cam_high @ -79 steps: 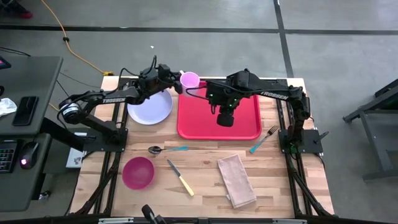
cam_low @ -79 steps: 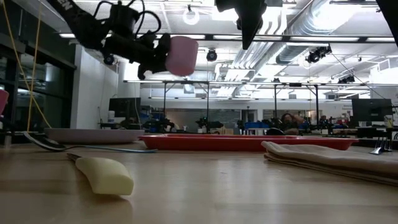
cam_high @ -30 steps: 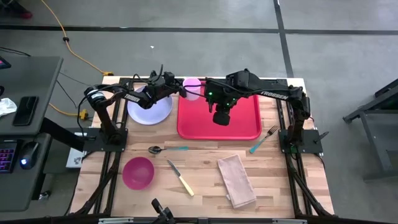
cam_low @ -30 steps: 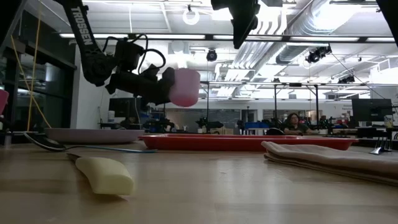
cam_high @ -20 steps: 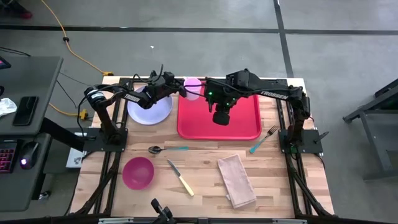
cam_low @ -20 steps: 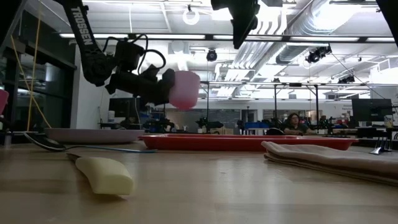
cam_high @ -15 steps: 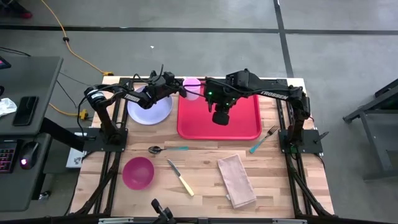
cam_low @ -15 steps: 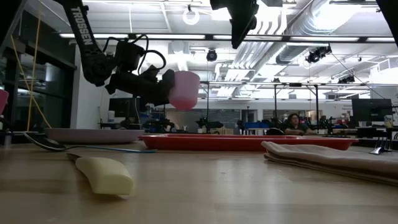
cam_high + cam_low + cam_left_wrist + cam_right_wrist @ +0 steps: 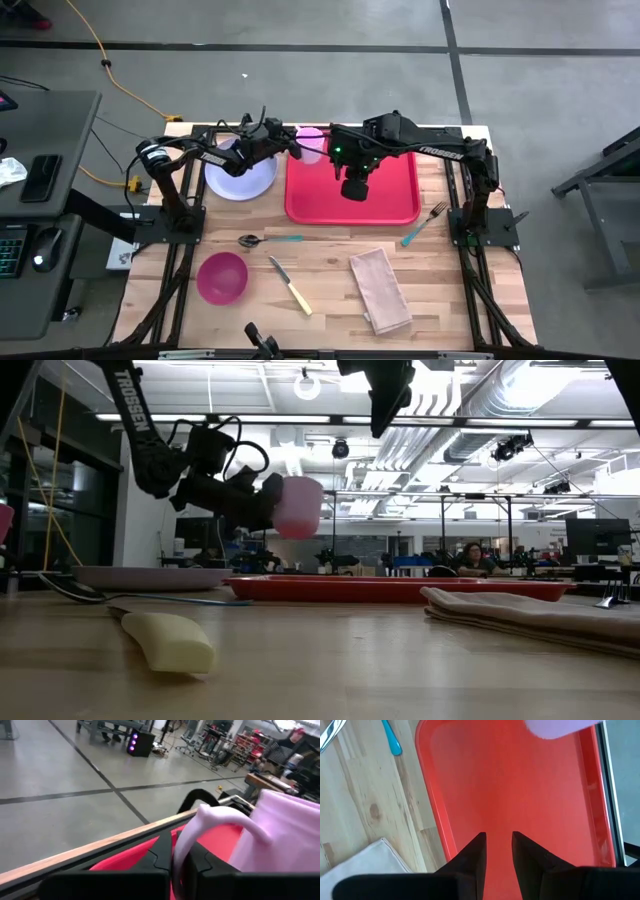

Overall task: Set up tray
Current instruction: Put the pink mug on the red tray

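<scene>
The red tray lies flat at the table's far middle; the low view shows it as a thin red band. A pale pink mug hangs in the air over the tray's far left corner, with my left gripper shut on its handle. My right gripper hovers high over the tray's middle, pointing steeply down. Its fingers stand open with nothing between them. The mug's edge shows in the right wrist view. My left gripper pinches the mug's curved handle between its two fingers. The fingers come nearly level from the table's left. The mug body sits beyond the fingertips, about upright and lifted clear of the tray.
A lavender plate lies left of the tray. Nearer lie a blue-handled spoon, a magenta bowl, a yellow-handled knife, a folded napkin and a fork. A person sits in the room far behind.
Over the last second my left gripper and the mug have moved only slightly. Against the earliest frames, my left gripper has come down with the mug and now stands lower, at the tray's far left corner.
</scene>
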Robot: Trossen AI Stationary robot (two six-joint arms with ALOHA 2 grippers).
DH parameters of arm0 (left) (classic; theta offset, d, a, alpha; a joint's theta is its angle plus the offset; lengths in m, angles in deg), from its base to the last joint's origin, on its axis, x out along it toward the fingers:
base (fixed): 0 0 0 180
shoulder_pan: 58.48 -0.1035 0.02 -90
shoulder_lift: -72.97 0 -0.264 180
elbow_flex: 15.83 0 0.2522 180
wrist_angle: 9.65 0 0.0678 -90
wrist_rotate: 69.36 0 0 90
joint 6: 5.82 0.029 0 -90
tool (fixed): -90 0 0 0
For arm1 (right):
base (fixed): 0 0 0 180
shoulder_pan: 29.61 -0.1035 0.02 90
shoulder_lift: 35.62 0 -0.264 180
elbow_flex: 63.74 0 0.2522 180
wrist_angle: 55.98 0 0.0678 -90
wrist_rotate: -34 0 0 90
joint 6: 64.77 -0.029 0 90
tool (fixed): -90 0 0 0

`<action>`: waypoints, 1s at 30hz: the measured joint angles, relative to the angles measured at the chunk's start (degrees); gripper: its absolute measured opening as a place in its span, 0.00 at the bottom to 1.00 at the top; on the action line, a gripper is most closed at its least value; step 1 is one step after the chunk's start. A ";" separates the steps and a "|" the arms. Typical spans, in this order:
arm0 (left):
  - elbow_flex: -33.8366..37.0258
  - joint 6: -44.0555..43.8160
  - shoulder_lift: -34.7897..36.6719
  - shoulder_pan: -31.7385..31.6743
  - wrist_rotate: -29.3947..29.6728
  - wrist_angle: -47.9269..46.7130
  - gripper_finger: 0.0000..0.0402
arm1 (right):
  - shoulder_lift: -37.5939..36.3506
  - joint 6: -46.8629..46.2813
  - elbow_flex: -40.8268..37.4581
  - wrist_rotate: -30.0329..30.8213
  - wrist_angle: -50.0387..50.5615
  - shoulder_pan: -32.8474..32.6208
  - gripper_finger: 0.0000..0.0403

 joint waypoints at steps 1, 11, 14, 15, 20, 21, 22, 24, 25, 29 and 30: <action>0.00 0.16 0.00 0.43 0.64 -0.07 0.09 | 0.00 0.07 0.00 0.00 -0.08 0.00 0.18; 0.00 -0.12 0.00 1.37 3.57 -1.44 0.15 | 0.00 0.24 0.00 0.00 -0.15 0.00 0.18; -0.01 -0.17 -0.45 1.85 3.73 -1.04 0.11 | 0.00 0.44 0.00 0.00 -0.41 0.00 0.18; -0.05 -0.16 -1.02 2.15 3.86 -0.54 0.10 | 0.00 0.44 0.00 0.00 -0.65 0.00 0.18; -0.81 -0.80 -5.03 3.29 3.90 2.01 0.08 | 0.00 0.42 0.00 -0.07 -0.87 0.00 0.18; -1.06 -1.64 -5.61 3.31 3.82 1.98 0.09 | 0.00 0.25 0.00 -0.16 -0.86 0.00 0.18; -1.39 -2.13 -6.25 3.27 3.85 1.95 0.11 | 0.00 0.15 0.00 -0.21 -0.86 0.00 0.18; -2.15 -2.43 -7.17 3.15 4.02 1.87 0.14 | 0.00 0.12 -0.01 -0.20 -0.70 -0.01 0.18; -2.38 -2.72 -7.34 3.11 4.06 1.88 0.15 | 0.00 0.06 0.00 -0.22 -0.57 0.00 0.18; -3.01 -1.95 -7.48 3.13 4.91 1.90 0.13 | 0.00 0.04 0.00 -0.22 -0.44 0.00 0.18; -3.04 -1.24 -7.49 3.12 5.10 1.89 0.11 | 0.00 0.04 0.00 -0.20 -0.44 0.00 0.18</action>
